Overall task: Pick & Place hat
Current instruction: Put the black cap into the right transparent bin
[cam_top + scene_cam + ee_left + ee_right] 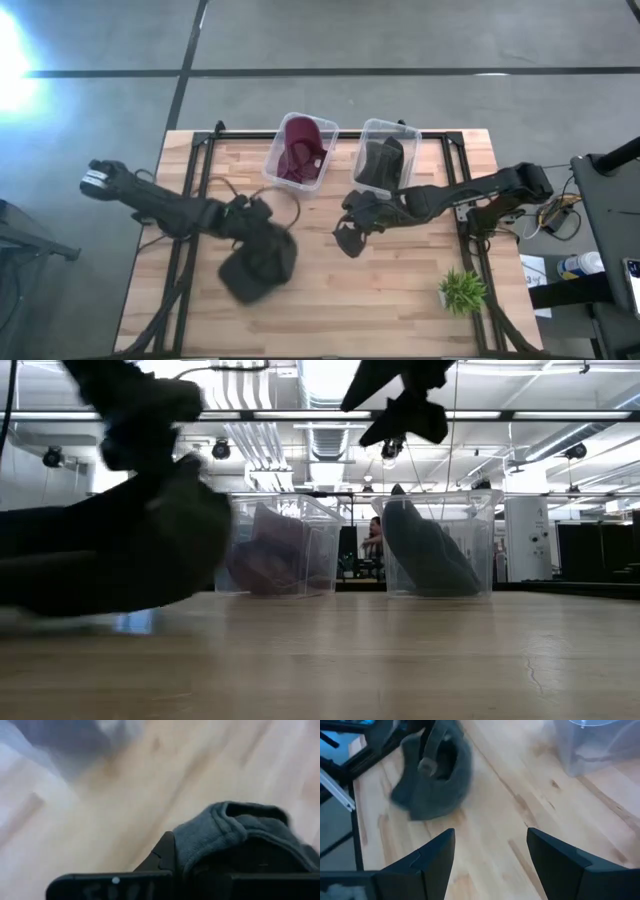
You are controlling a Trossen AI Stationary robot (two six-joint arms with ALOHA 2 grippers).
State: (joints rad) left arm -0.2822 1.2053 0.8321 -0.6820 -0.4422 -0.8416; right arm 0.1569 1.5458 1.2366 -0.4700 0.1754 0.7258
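The left gripper (262, 222) has a dark grey baseball cap (258, 264) pinched by its edge, and the hat hangs off it over the near-left part of the wooden table (400, 290), its lower part seemingly dragging on or just above the boards. From table height the hat sags like a loose sack, so I'd judge it light, soft in the crown but stiff in the visor; the crown will fold and swing while the visor holds its shape. In the left wrist view the fabric back edge is right at the fingers, which looks like the sensible place to take it, since the thicker edge gives more to bite on than the thin crown. It won't break or slip much, but it could snag on a bin rim or drape half out. Beyond it, at the far side, stand two clear plastic bins: the left bin (300, 150) holds a maroon hat (297, 147), the right bin (388, 160) a dark hat (381, 165). The right gripper (350, 238) hovers above mid-table, just near of the right bin, with its fingers (427, 857) part open and nothing between them. A small potted plant (462, 289) sits at the near-right corner.
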